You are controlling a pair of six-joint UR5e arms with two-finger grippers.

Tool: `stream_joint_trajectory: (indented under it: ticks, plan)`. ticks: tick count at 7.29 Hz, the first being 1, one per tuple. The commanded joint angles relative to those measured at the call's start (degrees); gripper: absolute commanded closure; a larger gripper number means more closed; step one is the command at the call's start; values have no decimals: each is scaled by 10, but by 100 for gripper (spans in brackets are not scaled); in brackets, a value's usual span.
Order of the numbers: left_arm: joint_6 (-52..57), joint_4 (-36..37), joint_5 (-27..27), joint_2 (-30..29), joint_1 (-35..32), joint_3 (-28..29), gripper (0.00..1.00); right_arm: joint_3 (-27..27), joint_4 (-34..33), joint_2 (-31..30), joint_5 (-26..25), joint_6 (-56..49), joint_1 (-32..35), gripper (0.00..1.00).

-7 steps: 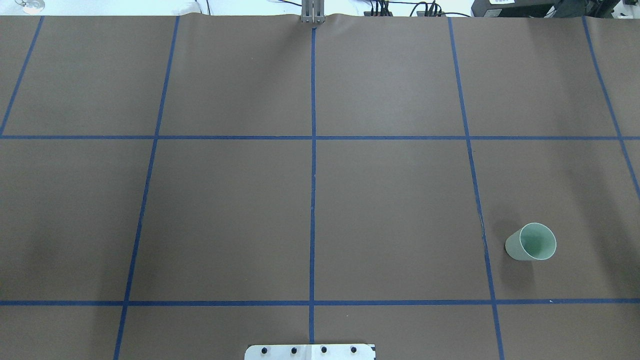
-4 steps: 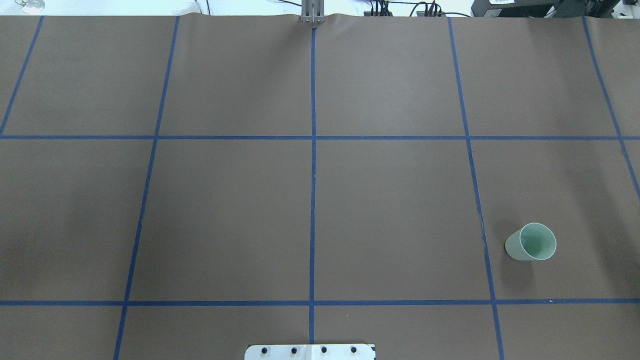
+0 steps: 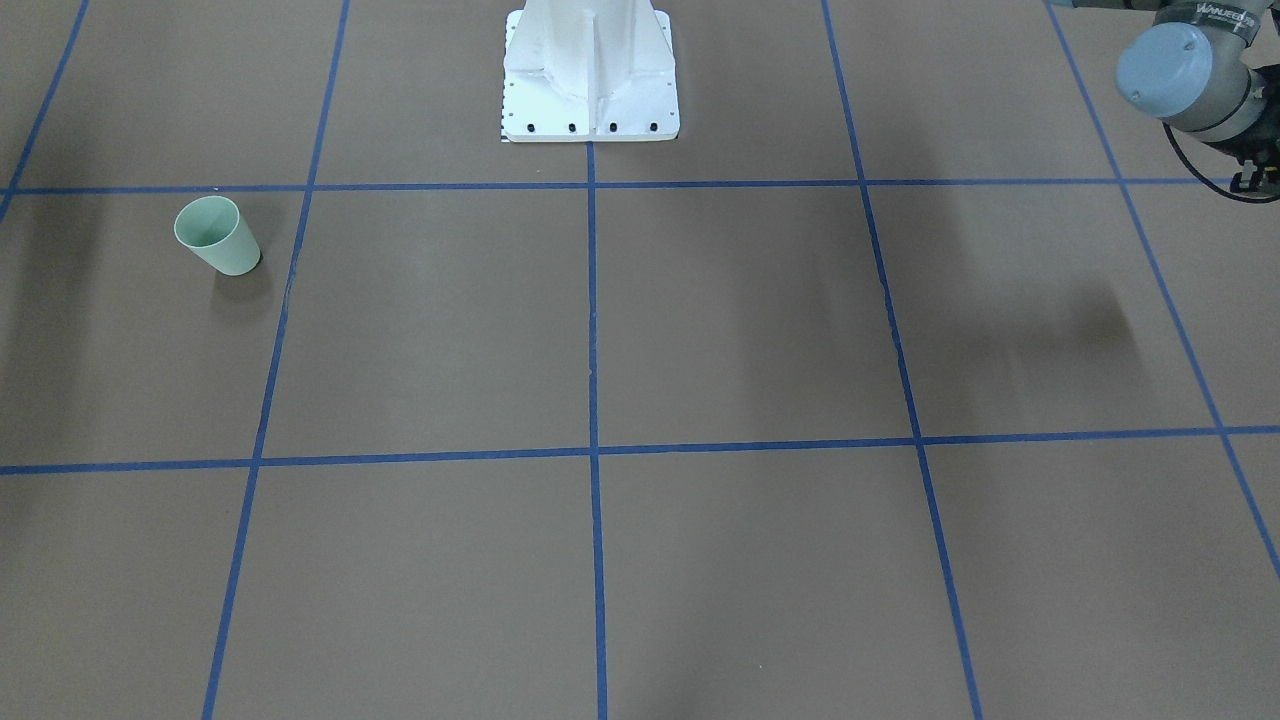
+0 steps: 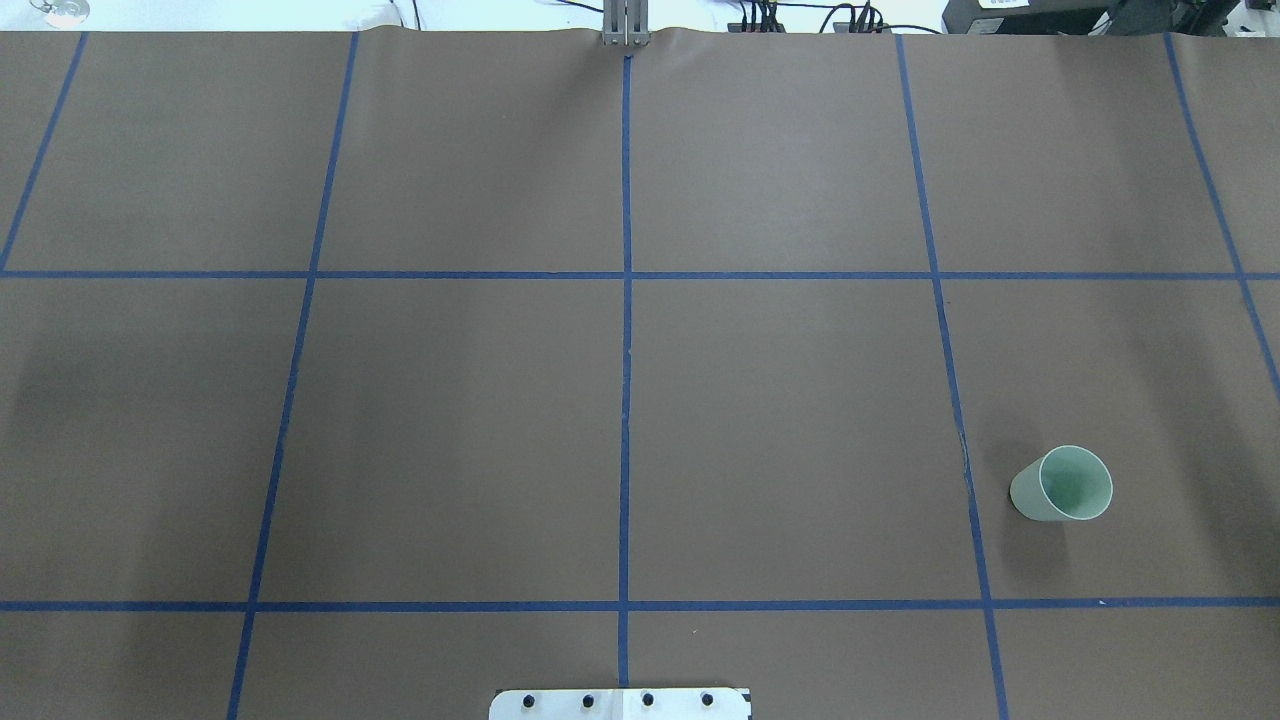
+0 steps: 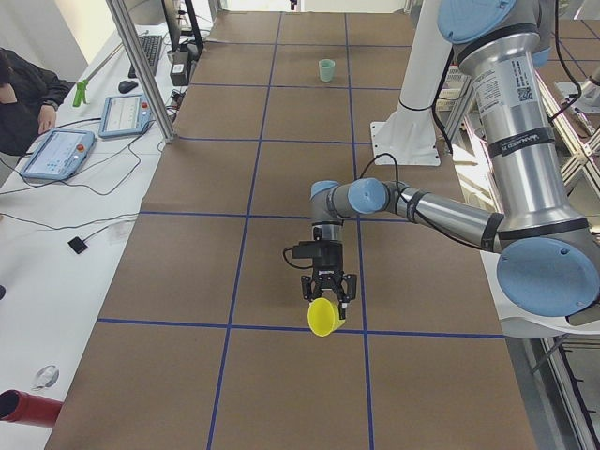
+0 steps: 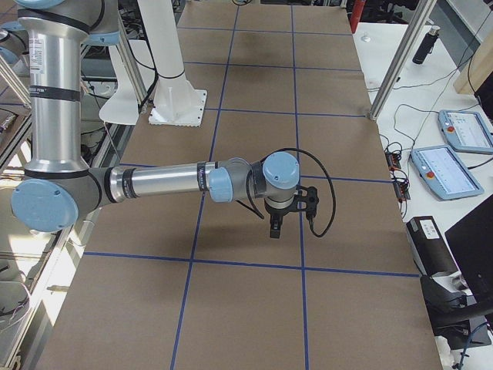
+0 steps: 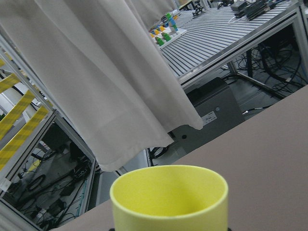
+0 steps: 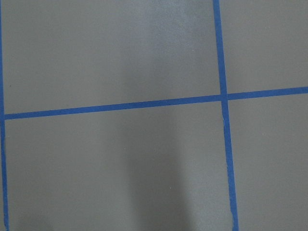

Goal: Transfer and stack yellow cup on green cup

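The yellow cup (image 5: 322, 319) hangs tilted in the air under my left gripper (image 5: 328, 292), which is shut on it, above the table's left end. It fills the bottom of the left wrist view (image 7: 168, 197), rim towards the camera. The green cup (image 4: 1062, 487) stands upright and alone on the table's right part, near the robot's side; it also shows in the front-facing view (image 3: 220, 235) and far off in the exterior left view (image 5: 326, 70). My right gripper (image 6: 275, 230) points down above the table; I cannot tell if it is open or shut.
The brown table cover (image 4: 450, 430) carries a grid of blue tape. The white robot pedestal (image 3: 590, 80) stands at the middle of the robot's edge. Tablets (image 5: 56, 155) and a seated person (image 5: 19, 94) are at a side desk beyond the far edge.
In the overhead view the green cup has not moved. The shadow on the table's left part has moved towards the far edge.
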Motion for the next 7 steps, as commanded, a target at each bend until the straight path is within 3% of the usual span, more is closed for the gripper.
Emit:
stream_joint_trajectory:
  ticks: [1,4,6,7]
  plan:
    - [67,1,23,-97,-12,5,84,-3,0,4,-1,1,0,0]
    - [169,-2,23,-256,-18,20,87,-25,1,17,-1,0,-1,0]
    - [193,-21,22,-326,-18,23,86,-37,1,29,-1,0,-1,0]
    - [195,-71,20,-340,-15,22,87,-36,3,30,-1,0,-1,0]
